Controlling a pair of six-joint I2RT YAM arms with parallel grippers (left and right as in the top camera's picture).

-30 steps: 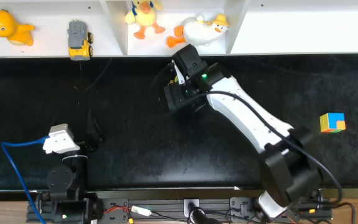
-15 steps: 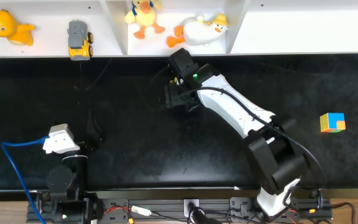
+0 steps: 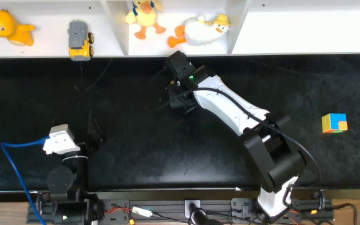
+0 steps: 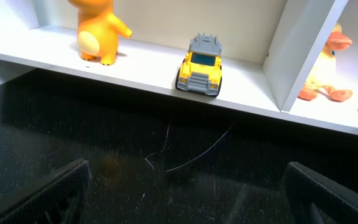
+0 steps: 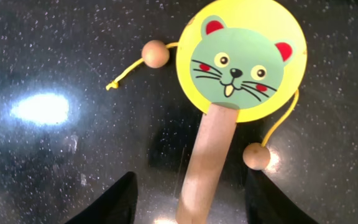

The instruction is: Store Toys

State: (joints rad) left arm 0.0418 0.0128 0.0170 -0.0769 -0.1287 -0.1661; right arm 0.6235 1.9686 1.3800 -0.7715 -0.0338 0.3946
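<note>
We're seeing the right gripper [image 5: 190, 200] spread open, its fingers straddling the wooden handle [image 5: 207, 155] of the cat-face rattle drum [image 5: 241, 62] and not gripping yet. It's been coming down over the drum this last second, so we're judging the pickup is next. The left gripper [image 4: 185, 193] is sitting open, well apart from the drum. The shelf [image 3: 305, 37] is waiting just beyond the drum.

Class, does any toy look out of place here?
Two toys lie on the black table, not the white shelf: a cat-face rattle drum beneath the right gripper, and a coloured cube farther right.
</note>
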